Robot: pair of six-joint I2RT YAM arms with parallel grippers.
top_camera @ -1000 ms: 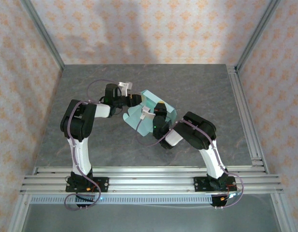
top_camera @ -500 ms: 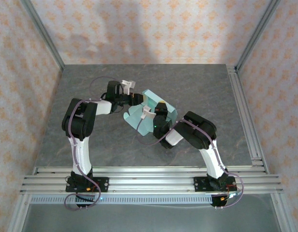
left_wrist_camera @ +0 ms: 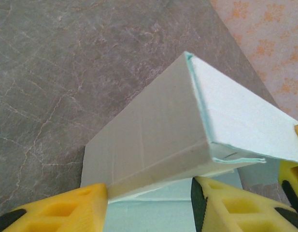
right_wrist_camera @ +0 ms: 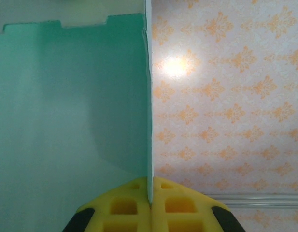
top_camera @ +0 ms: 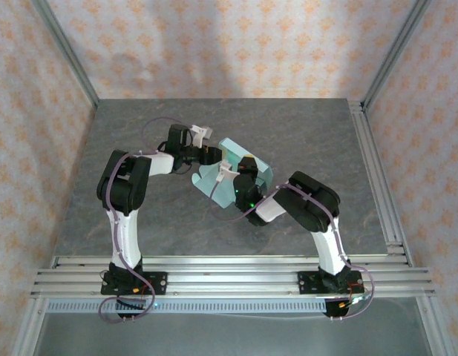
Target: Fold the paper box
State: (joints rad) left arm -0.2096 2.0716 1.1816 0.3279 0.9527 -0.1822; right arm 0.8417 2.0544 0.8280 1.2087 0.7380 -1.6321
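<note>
The right gripper [right_wrist_camera: 150,188] pinches an upright panel edge of the paper box [right_wrist_camera: 66,106], which rises just ahead of it. The left gripper [left_wrist_camera: 149,188] is spread, with the box's folded wedge just ahead of its fingers.

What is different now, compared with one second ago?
The left gripper moved to the right, closer to the left side of the box. Its jaws are apart and have not taken hold of anything. The right gripper stays shut on a panel of the box, and the box stays about where it was.
</note>
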